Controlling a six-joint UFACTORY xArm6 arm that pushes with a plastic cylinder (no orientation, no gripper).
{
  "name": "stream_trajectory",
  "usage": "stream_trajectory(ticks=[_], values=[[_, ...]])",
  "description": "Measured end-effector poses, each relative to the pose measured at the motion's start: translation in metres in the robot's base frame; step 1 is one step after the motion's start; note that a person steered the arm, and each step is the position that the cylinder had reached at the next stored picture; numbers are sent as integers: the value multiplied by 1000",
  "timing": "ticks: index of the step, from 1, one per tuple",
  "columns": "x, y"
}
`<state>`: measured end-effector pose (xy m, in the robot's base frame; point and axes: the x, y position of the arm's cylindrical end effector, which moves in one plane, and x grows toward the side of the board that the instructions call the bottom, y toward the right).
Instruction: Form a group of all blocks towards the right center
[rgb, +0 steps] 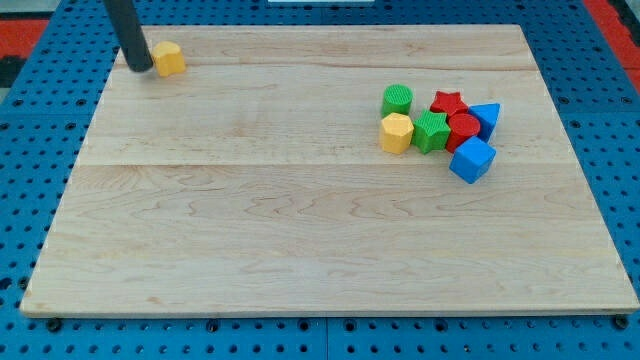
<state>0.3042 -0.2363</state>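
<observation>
Seven blocks clustered on wooden board (300, 230), right-centre.

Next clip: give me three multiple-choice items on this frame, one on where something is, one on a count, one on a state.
1. Where is the lone yellow block?
A. the view's top left
B. the view's bottom right
C. board centre

2. How many blocks form the cluster at the view's right?
A. four
B. seven
C. ten

3. My tip is:
A. inside the cluster
B. just left of the lone yellow block
C. off the board

Answers: 1 A, it sits near the wooden board's top-left corner. 2 B, two green, two red, two blue, one yellow. 3 B, the rod ends beside that block.
</observation>
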Motion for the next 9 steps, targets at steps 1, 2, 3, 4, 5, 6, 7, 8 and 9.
stream_trajectory(ticks=[1,2,3,4,5,6,7,8,9], values=[[-32,-9],[-71,-42],[-59,19],[4,135],[40,201],[72,257],[83,280],[84,276],[84,275]])
